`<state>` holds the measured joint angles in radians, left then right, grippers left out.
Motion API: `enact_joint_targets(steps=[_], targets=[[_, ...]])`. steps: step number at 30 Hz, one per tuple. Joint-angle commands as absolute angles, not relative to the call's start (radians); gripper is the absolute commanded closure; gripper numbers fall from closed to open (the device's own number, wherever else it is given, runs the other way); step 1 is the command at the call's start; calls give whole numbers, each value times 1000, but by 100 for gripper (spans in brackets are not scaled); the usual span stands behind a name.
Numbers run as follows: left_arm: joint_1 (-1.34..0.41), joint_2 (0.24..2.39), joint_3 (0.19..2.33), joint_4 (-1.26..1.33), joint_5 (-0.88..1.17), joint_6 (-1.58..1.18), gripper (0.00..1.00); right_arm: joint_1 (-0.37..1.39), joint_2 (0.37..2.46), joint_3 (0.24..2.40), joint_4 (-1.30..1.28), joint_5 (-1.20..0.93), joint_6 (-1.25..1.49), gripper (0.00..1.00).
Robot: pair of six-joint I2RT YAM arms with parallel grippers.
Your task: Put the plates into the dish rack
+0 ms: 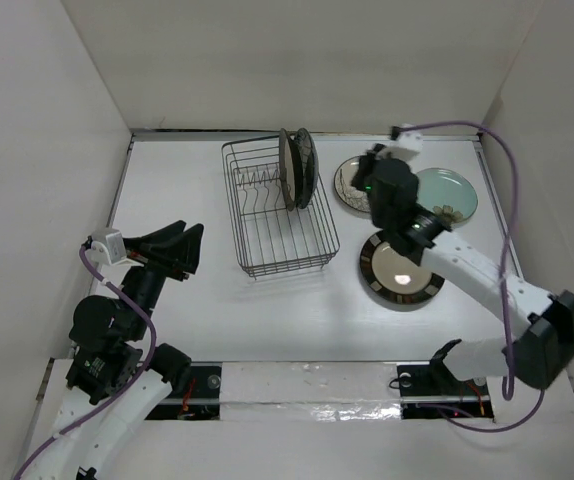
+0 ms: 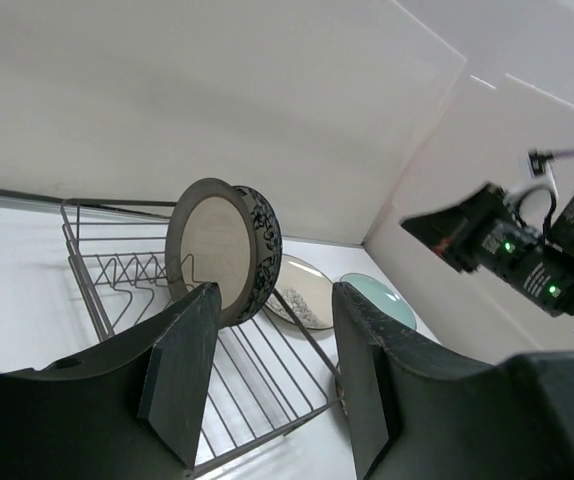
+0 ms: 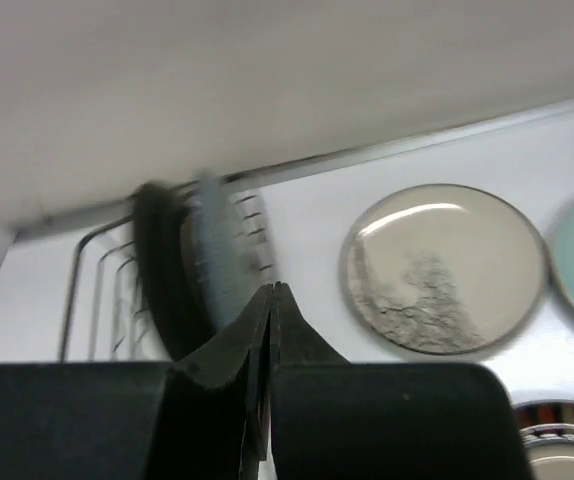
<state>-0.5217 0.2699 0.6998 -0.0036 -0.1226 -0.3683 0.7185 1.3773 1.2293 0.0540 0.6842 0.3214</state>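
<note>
The black wire dish rack (image 1: pixel 267 240) holds two plates on edge at its far end: the beige brown-rimmed one (image 1: pixel 288 168) and the black-white patterned one (image 1: pixel 306 165). The cream branch-motif plate (image 1: pixel 347 186), the pale green plate (image 1: pixel 450 195) and the dark-rimmed cream-centre plate (image 1: pixel 401 271) lie flat to the right of the rack. My right gripper (image 1: pixel 370 166) is shut and empty above the cream plate (image 3: pixel 447 265), between it and the rack. My left gripper (image 1: pixel 189 248) is open and empty, left of the rack.
White walls close in the table on three sides. The right arm (image 2: pixel 527 255) shows at the right of the left wrist view, beyond the rack (image 2: pixel 267 375). A taped strip (image 1: pixel 307 385) runs along the near edge between the arm bases.
</note>
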Motion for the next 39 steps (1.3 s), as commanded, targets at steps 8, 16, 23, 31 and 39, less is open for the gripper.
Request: enact_joint_targets(steps=[8, 16, 23, 31, 39], targets=[[-526, 273, 696, 49, -109, -370, 99, 60, 1103, 599, 279, 452, 784, 70], [-526, 270, 695, 44, -120, -371, 89, -268, 1333, 561, 435, 120, 825, 44], [-526, 271, 696, 43, -121, -370, 67, -339, 1526, 603, 535, 32, 905, 44], [-526, 275, 696, 41, -129, -367, 64, -394, 1727, 657, 647, -123, 1003, 44], [-526, 279, 698, 41, -132, -365, 64, -394, 1807, 764, 601, -170, 1029, 48]])
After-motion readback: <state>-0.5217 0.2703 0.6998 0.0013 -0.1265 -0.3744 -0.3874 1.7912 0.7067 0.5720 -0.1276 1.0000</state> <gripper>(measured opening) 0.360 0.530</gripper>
